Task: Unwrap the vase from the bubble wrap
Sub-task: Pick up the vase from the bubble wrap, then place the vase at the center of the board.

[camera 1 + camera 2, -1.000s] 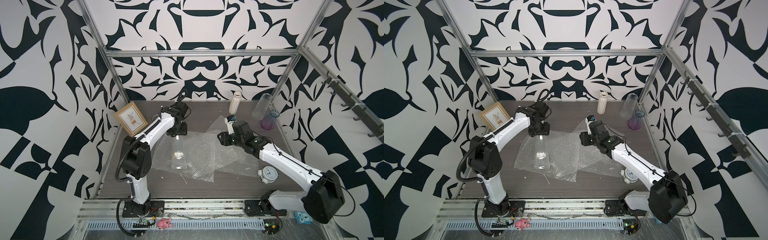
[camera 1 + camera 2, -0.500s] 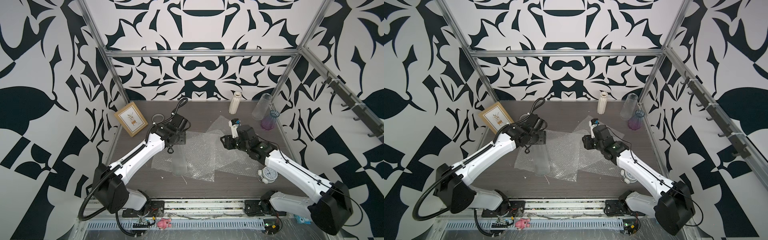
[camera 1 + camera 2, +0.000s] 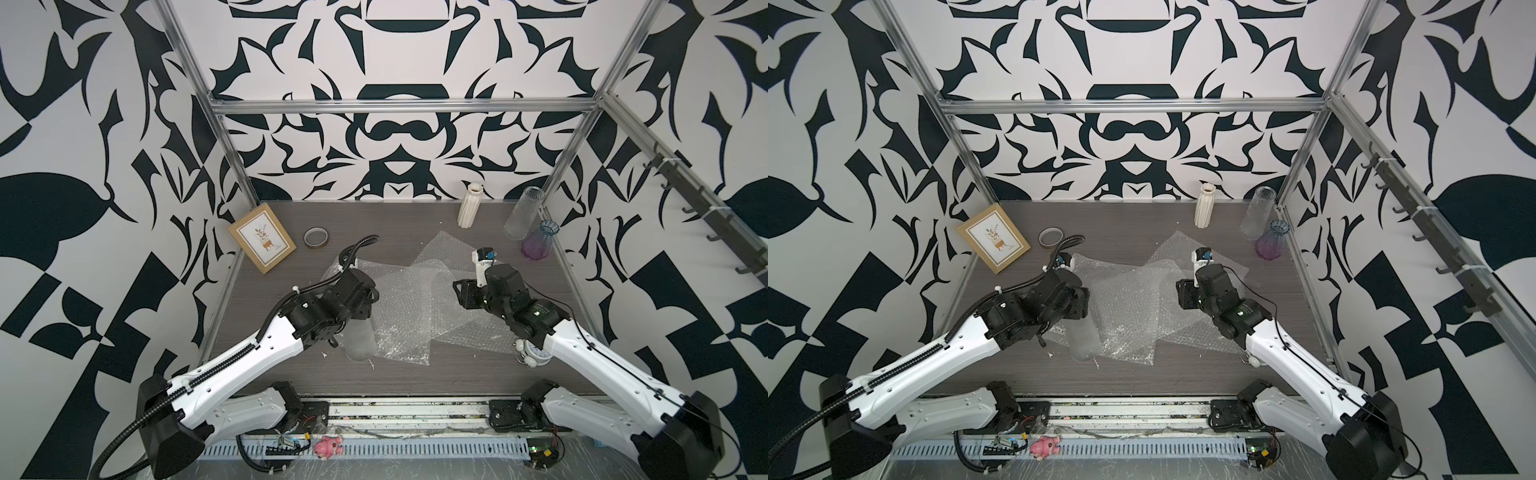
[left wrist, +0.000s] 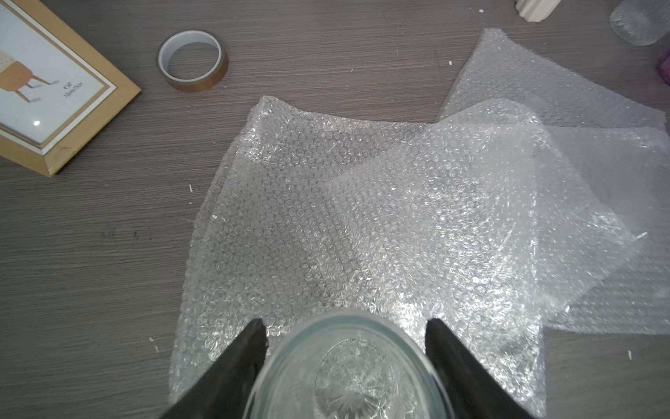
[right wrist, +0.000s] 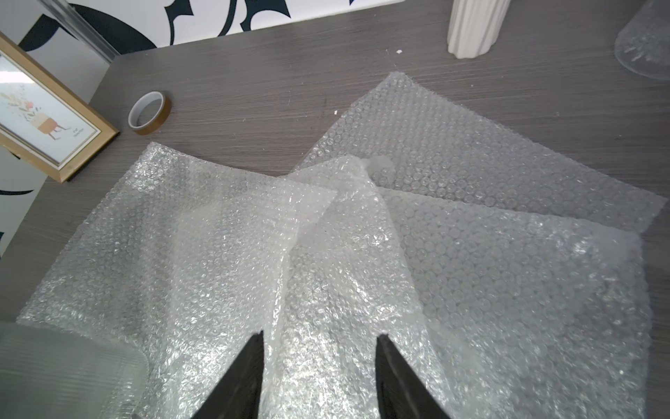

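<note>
A clear ribbed glass vase hangs tilted above the near-left edge of the bubble wrap, bare of any wrap. My left gripper is shut on it, and the vase's round end fills the gap between the fingers. The bubble wrap lies as several overlapping sheets flat on the table. My right gripper hovers open over a raised fold of the wrap, holding nothing. The vase's side also shows in the right wrist view.
A framed picture and a tape roll sit at the back left. At the back right stand a white ribbed vase, a tall clear vase and a purple vase. A small alarm clock sits under my right arm.
My left arm has swung low and pulled toward the front, carrying the vase off the middle of the wrap. My right gripper has shifted slightly nearer and its jaws have narrowed a little.
</note>
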